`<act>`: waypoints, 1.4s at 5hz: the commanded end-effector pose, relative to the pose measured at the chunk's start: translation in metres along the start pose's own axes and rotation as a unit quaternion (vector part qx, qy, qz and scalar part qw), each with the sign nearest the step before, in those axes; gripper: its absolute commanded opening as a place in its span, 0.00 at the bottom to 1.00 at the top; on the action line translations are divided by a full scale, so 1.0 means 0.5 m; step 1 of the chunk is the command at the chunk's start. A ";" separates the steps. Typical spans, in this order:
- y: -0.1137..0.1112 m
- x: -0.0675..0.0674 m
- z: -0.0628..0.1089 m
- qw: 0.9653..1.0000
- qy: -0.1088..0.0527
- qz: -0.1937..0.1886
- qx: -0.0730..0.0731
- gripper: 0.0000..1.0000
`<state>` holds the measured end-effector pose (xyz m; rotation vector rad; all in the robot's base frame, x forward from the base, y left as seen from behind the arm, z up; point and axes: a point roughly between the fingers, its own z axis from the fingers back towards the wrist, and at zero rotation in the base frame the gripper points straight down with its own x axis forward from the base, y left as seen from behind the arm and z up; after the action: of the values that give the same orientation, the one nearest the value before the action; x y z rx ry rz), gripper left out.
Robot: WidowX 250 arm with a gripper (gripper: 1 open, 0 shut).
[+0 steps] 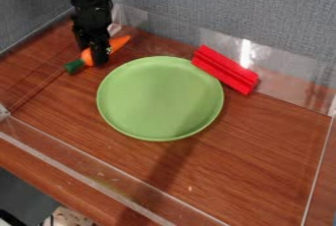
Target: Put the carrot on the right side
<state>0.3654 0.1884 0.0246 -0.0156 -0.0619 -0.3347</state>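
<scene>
The small orange carrot (118, 44) with its dark green stem end lies slantwise at the back left of the wooden table, just beyond the green plate's rim. My black gripper (92, 55) comes down from above. Its fingers are closed around the carrot's middle, so the orange tip sticks out to the right and the green stem to the lower left. The middle of the carrot is hidden behind the fingers. The carrot looks slightly raised off the wood, though I cannot be sure.
A round green plate (160, 97) fills the middle of the table. A red rectangular block (226, 70) lies at the back right. Low clear plastic walls (282, 58) run along the table's edges, with a blue-grey backdrop behind.
</scene>
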 end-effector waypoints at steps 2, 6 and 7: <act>-0.030 0.018 -0.005 0.999 -0.009 -0.045 -0.004 0.00; -0.075 0.010 0.168 0.996 -0.015 -0.046 0.068 0.00; -0.103 0.011 0.223 0.995 -0.007 -0.035 0.093 0.00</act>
<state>0.3459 0.1402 0.1121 0.1323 -0.0541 -0.4036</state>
